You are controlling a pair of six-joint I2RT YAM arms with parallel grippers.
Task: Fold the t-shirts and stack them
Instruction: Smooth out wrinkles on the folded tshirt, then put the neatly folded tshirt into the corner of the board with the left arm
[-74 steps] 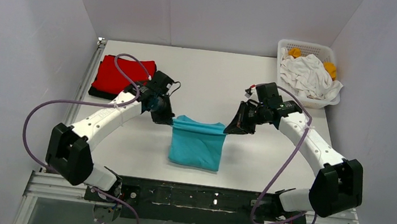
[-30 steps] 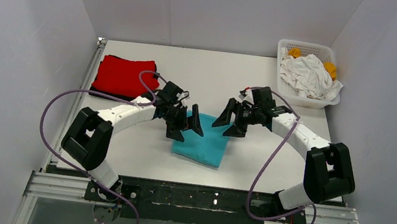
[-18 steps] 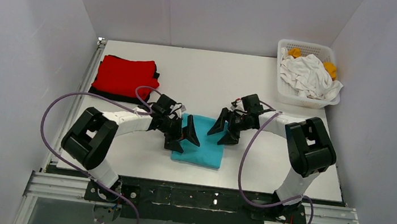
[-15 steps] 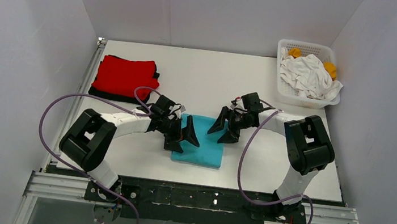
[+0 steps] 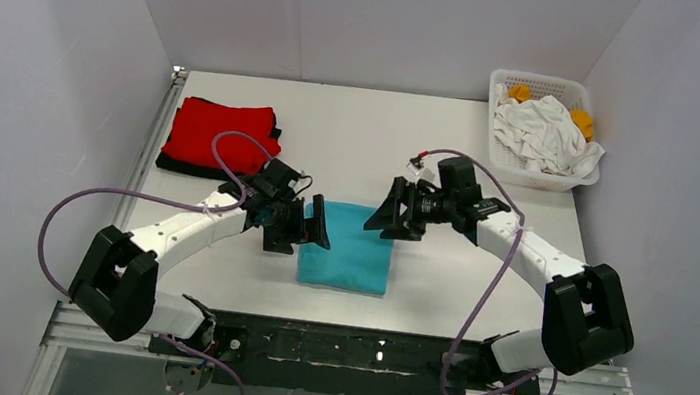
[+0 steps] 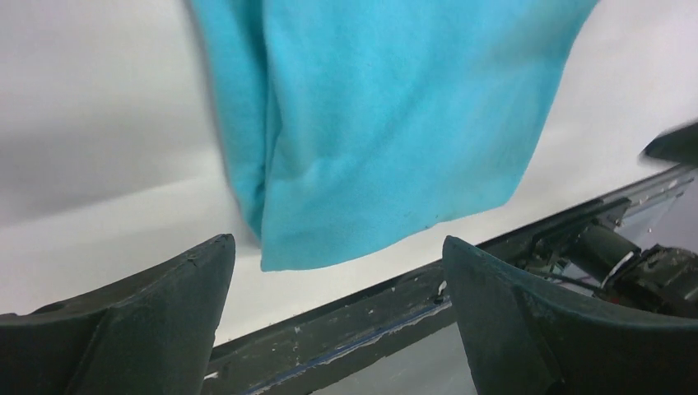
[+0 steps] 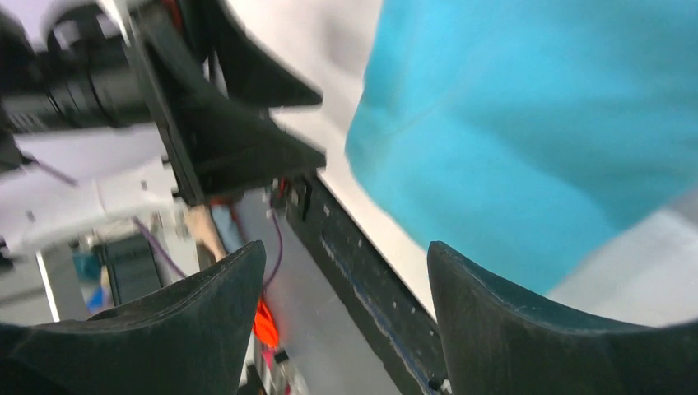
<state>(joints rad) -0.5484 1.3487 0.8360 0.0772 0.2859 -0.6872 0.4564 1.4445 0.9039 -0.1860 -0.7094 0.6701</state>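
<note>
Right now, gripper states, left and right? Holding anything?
Left gripper: open, holding nothing, at the turquoise t-shirt's left edge.
Right gripper: open, holding nothing, at its far right corner.

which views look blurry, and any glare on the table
Top external: sharp and evenly lit, only faint shadows on the table, no glare. Left wrist: the turquoise t-shirt looks slightly soft, its left edge smeared. Right wrist: the blurriest, with cloth and background both streaked.
</note>
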